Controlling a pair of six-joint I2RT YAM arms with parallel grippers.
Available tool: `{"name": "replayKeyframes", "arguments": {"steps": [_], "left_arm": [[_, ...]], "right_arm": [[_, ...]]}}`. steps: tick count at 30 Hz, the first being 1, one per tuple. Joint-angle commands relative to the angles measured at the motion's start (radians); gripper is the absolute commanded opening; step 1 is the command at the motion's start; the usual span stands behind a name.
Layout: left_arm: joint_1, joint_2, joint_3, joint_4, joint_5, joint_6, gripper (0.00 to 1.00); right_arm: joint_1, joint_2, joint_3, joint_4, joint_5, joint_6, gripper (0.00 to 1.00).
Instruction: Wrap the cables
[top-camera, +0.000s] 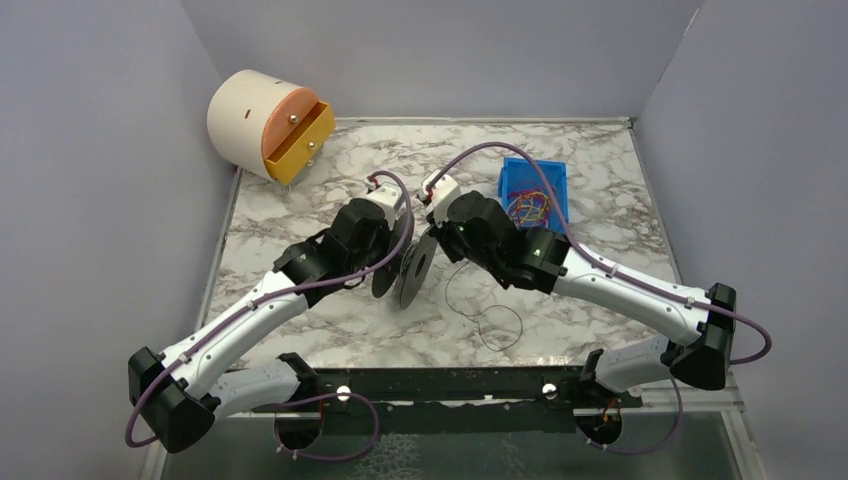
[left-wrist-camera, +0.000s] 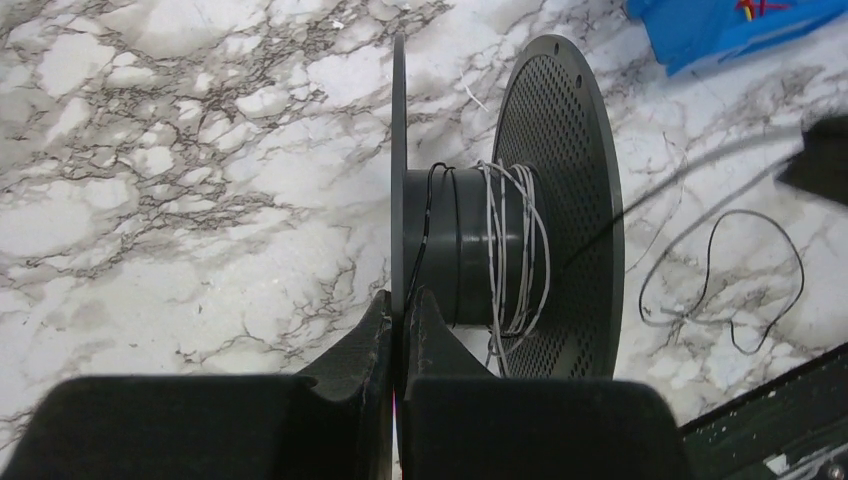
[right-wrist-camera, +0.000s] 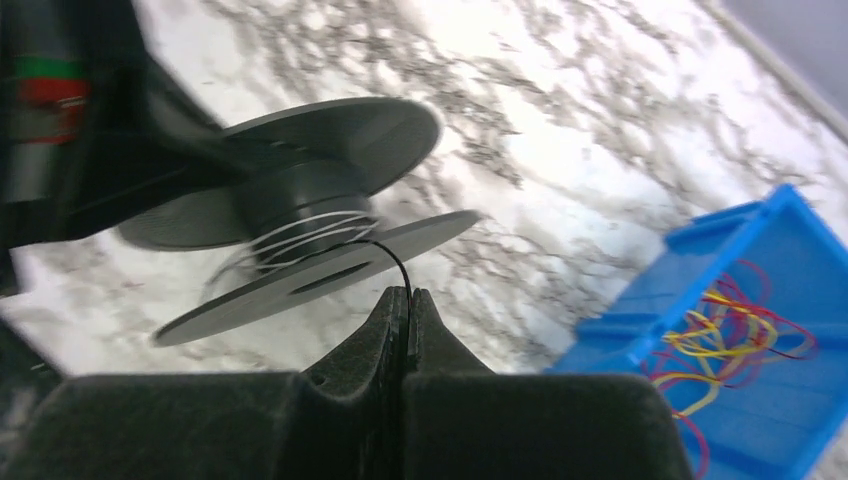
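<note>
Cable (top-camera: 480, 322) loops loosely on the marble table (top-camera: 300, 220), right of the spool (top-camera: 405, 268) standing mid-table between the arms. From the left wrist, the left gripper (left-wrist-camera: 400, 300) clamps the spool's flange. From the right wrist, the right gripper (right-wrist-camera: 409, 298) pinches the black cable tight.

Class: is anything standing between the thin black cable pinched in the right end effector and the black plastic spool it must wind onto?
Nothing visible does. The thin black cable arcs freely from the right end effector up to the black plastic spool, whose flange the left end effector grips.
</note>
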Motion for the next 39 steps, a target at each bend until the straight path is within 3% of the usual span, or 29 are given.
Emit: {"name": "replayKeyframes", "arguments": {"steps": [1, 11, 30, 39], "left_arm": [[0.000, -0.029, 0.062, -0.013, 0.117, 0.061, 0.00], [-0.002, -0.083, 0.115, -0.106, 0.243, 0.108, 0.00], [-0.002, -0.108, 0.265, -0.198, 0.438, 0.135, 0.00], [-0.002, -0.094, 0.322, -0.205, 0.478, 0.134, 0.00]], "right_arm": [[-0.043, 0.023, -0.043, 0.099, 0.188, -0.124, 0.01], [-0.157, 0.013, -0.242, 0.393, 0.228, -0.084, 0.01], [-0.330, -0.006, -0.591, 0.835, -0.075, 0.179, 0.09], [-0.358, 0.029, -0.650, 0.994, -0.178, 0.246, 0.20]]}}
